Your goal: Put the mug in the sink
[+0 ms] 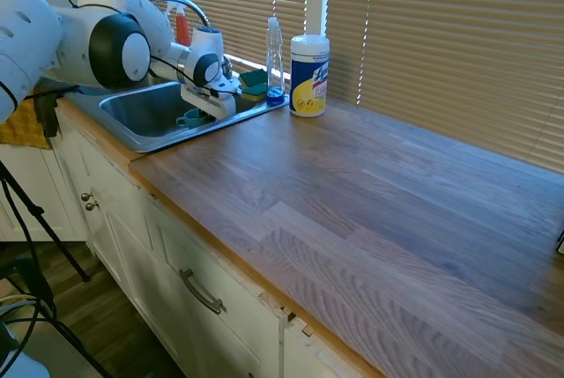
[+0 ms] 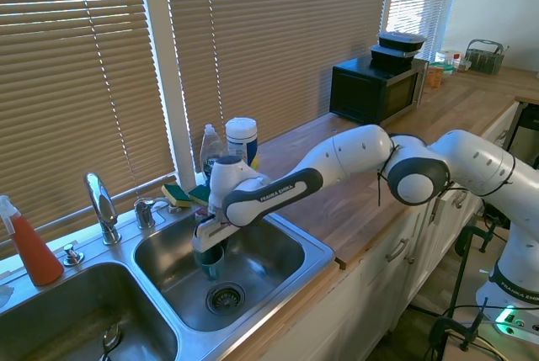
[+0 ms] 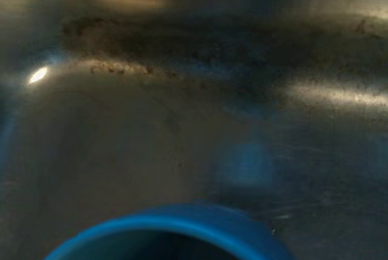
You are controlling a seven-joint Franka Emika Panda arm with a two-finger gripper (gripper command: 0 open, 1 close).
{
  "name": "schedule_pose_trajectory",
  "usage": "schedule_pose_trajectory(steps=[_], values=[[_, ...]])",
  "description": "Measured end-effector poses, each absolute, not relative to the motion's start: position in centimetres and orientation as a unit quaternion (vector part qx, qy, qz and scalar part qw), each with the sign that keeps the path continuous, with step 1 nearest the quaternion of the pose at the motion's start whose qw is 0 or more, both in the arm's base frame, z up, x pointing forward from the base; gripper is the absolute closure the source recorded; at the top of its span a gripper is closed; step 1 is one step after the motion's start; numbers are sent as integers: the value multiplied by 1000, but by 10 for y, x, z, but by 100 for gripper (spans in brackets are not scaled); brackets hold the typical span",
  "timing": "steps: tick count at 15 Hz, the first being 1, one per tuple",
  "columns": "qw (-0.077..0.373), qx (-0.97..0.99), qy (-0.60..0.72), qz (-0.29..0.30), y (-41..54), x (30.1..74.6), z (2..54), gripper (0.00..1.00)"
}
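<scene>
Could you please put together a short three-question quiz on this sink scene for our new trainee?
1. True or false: the mug is inside the sink.
2. Which basin is the tool over? A) the one with the red spray bottle behind it; B) the one nearer the wipes canister.
3. Fill in: the sponges lie on the sink's back rim, between the faucet and the clear ____.

Key:
1. True; whether it touches the bottom cannot be told.
2. B.
3. Bottle.
</scene>
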State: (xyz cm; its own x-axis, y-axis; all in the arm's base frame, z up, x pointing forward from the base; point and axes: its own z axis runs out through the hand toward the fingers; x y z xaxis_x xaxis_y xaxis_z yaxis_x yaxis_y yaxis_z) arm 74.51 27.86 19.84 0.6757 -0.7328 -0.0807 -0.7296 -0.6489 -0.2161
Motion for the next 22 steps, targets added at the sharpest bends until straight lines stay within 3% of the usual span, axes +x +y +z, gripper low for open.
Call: schedule_pose_trajectory(steps=[5,6,14,22], values=[[119,-905,409,-2,275,748,185,100],[120,-904,410,-2,275,749,185,0],[123,-902,414,3,272,755,180,0],[136,-900,415,-10,271,762,209,0]])
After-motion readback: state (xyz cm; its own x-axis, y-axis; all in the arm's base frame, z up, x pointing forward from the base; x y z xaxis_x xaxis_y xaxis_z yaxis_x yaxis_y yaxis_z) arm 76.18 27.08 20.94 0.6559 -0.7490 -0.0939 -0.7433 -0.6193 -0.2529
